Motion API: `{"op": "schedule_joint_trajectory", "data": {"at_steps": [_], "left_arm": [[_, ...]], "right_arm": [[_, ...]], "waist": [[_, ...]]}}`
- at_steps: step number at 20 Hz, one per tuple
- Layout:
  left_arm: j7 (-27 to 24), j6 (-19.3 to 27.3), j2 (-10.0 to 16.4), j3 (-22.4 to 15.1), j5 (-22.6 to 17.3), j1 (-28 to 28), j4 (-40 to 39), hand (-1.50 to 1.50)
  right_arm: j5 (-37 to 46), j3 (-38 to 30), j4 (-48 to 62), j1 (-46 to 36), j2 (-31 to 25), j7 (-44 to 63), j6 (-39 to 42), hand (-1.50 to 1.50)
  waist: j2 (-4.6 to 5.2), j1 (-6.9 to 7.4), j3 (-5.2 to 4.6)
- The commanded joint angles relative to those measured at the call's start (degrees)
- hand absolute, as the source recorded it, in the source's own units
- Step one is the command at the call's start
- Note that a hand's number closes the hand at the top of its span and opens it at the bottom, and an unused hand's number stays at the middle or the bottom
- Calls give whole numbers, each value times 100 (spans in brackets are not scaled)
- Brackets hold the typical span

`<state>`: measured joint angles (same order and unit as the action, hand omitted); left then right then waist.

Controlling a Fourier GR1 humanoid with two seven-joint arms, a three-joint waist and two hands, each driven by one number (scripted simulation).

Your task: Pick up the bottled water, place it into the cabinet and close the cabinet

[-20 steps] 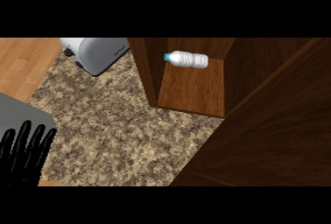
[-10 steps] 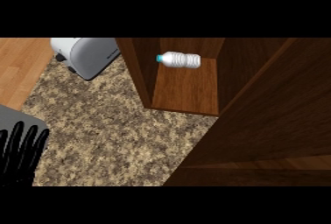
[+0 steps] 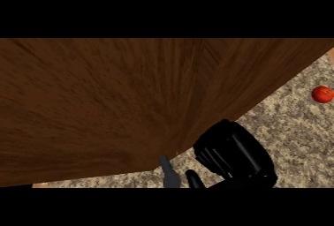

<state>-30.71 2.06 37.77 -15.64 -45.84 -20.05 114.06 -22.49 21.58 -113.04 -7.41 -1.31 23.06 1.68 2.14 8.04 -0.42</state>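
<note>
The brown wooden cabinet (image 3: 130, 106) fills most of the head view, showing only a broad closed face. Neither the bottled water nor the cabinet's inside can be seen. My right hand (image 3: 231, 154) shows at the lower middle right, just under the wood's lower edge. Its fingers are curled with the knuckles toward the wood, and nothing shows in its grasp. Whether it touches the wood I cannot tell. My left hand is out of the picture.
A red round fruit (image 3: 322, 94) lies on the speckled stone counter (image 3: 294, 132) at the far right. A thin grey piece (image 3: 169, 173) sticks up beside my right hand, below the wood's corner.
The open cabinet with the bottle on its shelf, the toaster-like grey thing and my left hand have gone from view. Wood now covers the picture, and my right hand and a red fruit have appeared.
</note>
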Motion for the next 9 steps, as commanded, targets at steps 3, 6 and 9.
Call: {"op": "schedule_joint_trajectory", "data": {"at_steps": [3, 6, 9], "left_arm": [[47, -35, -32, 15, -40, 20, -76, -150], [-42, -55, -120, -49, 50, -29, -133, -150], [85, -82, -57, 38, -35, 29, -109, -150]], "right_arm": [[-215, -430, 1847, -2046, 127, -184, -1247, 150], [-511, -610, 2840, -3006, 129, -322, -1519, 150], [-782, -636, 3746, -3805, 129, -552, -1755, 150]], "waist": [[-45, -3, 28], [-65, -37, 32], [-86, -119, 37]]}}
